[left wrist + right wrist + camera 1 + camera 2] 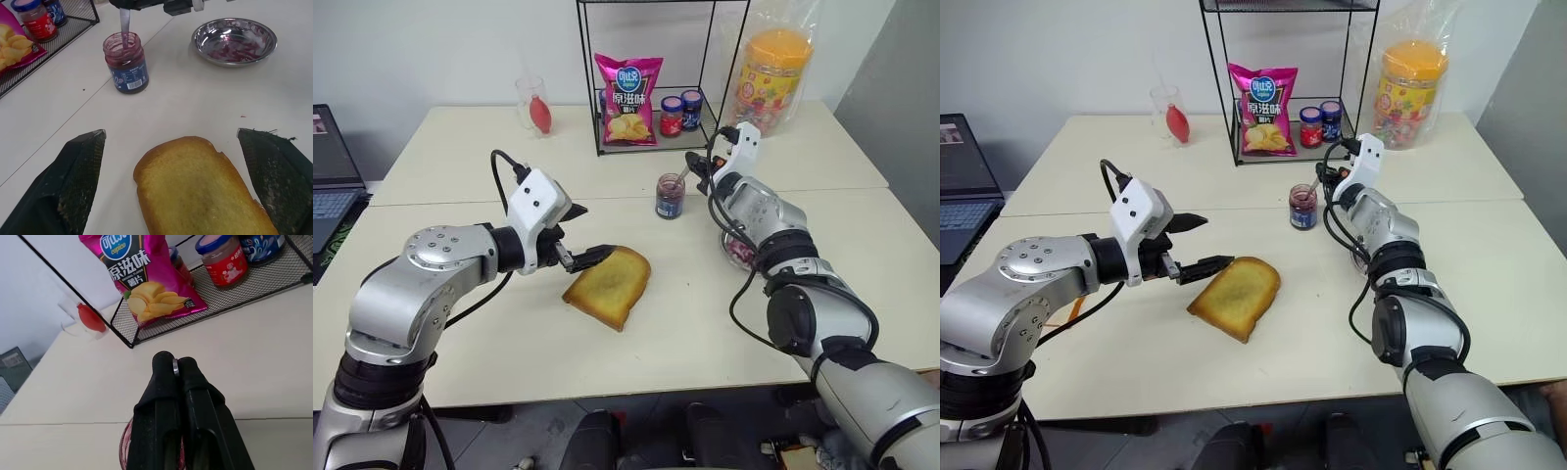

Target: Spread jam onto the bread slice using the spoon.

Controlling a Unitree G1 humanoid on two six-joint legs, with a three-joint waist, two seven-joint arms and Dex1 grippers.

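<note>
Where spoon (124, 27) dips, jam (126, 58) perhaps.

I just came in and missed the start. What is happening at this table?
The robot is getting jam for the bread slice. Its right claw is shut on the spoon, whose bowl is inside the open jam jar. The left claw stands open in the air near the bread, which lies bare on the table.

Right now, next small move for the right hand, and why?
Probably lift the spoon out of the jar and carry it to the bread: the right hand is shut on the handle, bowl down in the jam, and the bread is bare.
</note>
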